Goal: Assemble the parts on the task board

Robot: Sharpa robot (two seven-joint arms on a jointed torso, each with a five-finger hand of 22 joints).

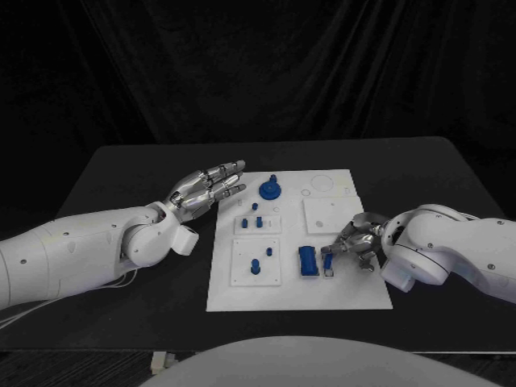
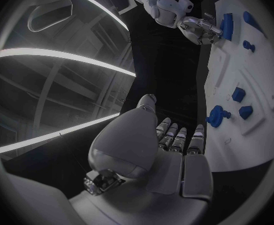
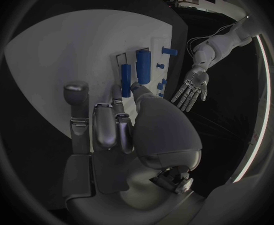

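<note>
The white task board (image 1: 328, 292) lies in the middle of the black table. On it are a round blue knob (image 1: 268, 190), small blue pegs (image 1: 253, 221) and a wide blue block (image 1: 310, 261). A slim blue bar (image 3: 126, 80) lies beside the wide block (image 3: 143, 65). My right hand (image 1: 358, 242) is low over the board's right side. Its thumb tip touches the end of the slim bar (image 1: 328, 272), and its index finger is at that end too, opposite the thumb. My left hand (image 1: 212, 187) hovers flat with straight, spread fingers just left of the board's far corner.
Recessed square pockets (image 1: 326, 216) sit on the board's left half and at its far right, and more blue pegs (image 1: 255, 266) stand in the near left pocket. The black table (image 1: 131, 177) runs out on both sides of the board. A dark curtain hangs behind it.
</note>
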